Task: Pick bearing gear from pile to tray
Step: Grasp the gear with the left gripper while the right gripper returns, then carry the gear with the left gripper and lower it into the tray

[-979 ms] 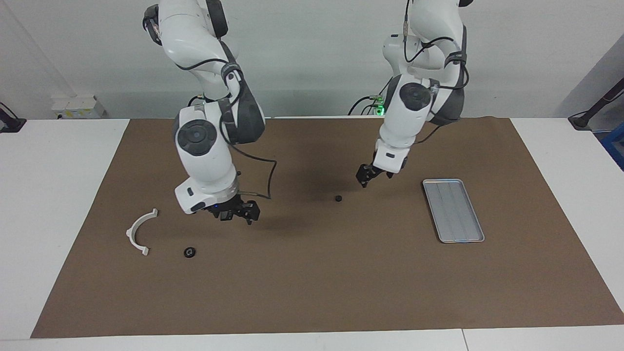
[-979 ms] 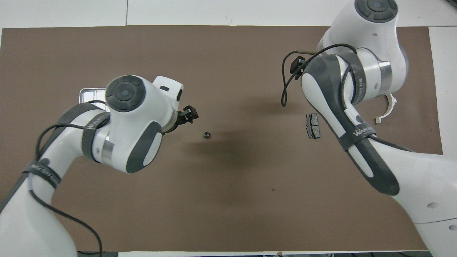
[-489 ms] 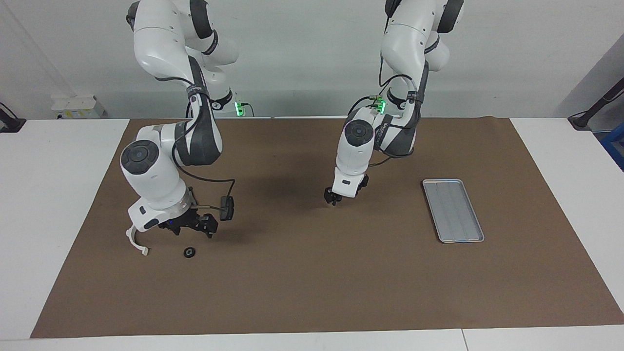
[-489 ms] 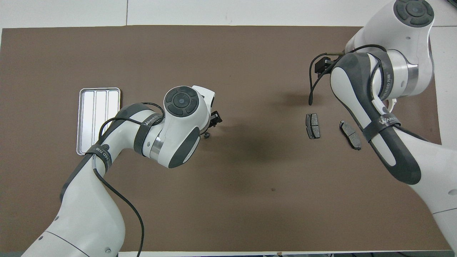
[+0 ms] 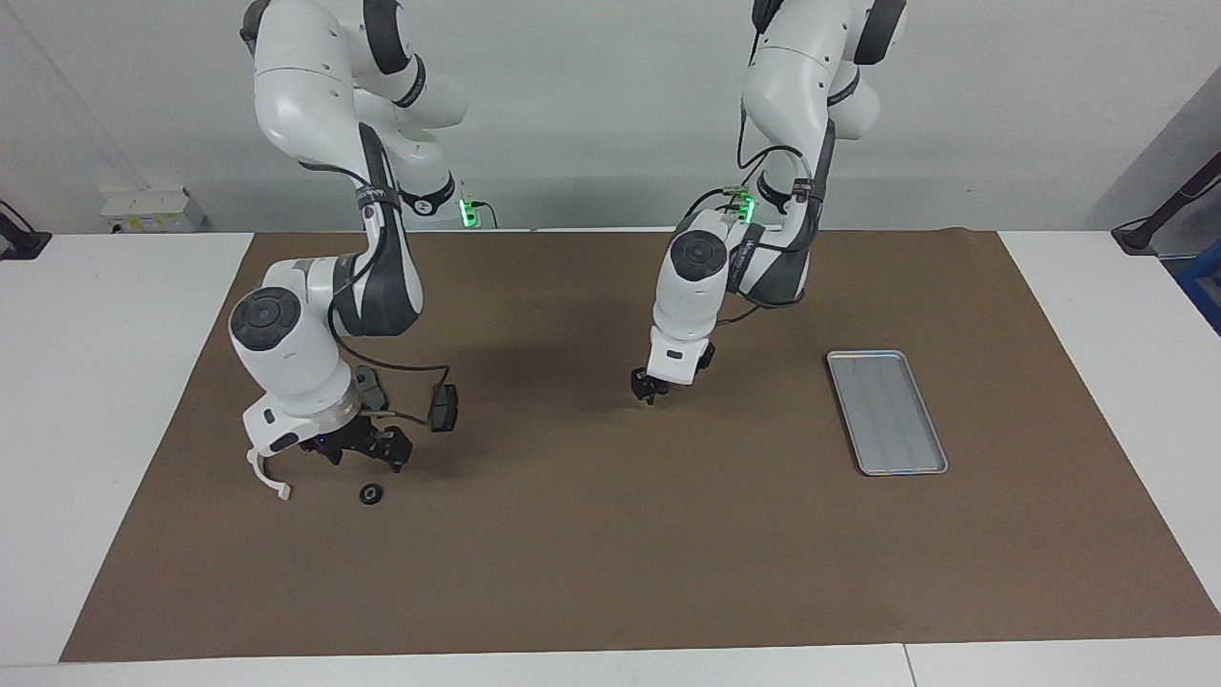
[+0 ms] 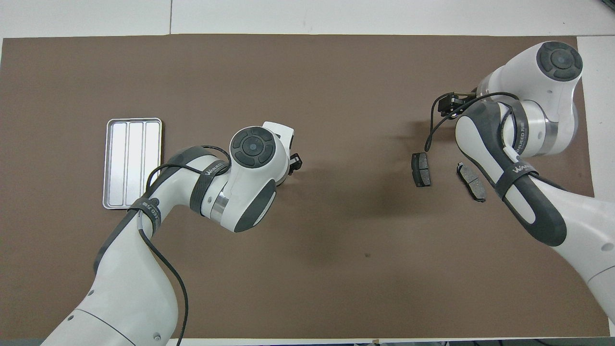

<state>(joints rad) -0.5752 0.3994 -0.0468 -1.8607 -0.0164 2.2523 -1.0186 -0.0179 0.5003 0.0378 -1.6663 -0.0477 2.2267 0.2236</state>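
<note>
Near the middle of the brown mat (image 5: 610,553), we see the left gripper (image 5: 650,389) lowered almost to the surface, pointing straight down. Its wrist hides the fingertips from above, and from across the table we cannot tell how wide they stand or whether anything sits between them. Toward the left arm's end of the table, the tray (image 5: 887,412) lies flat on the mat, long side running away from the robots, well apart from that gripper. At the right arm's end we find the pile, spread loosely. A white bracket (image 5: 265,474) lies curved on the mat, partly covered by the right arm's wrist. Just beside it is a small black gear (image 5: 370,493), a round ring lying flat, on its own and untouched. Two dark pads (image 6: 421,169) (image 6: 471,181) lie nearer to the robots than the gear, side by side but apart, the second one at the edge of the right arm's forearm. The right gripper (image 5: 362,450) hangs low over the mat between the pads and the gear, fingers spread wide and holding nothing that we can see.
</note>
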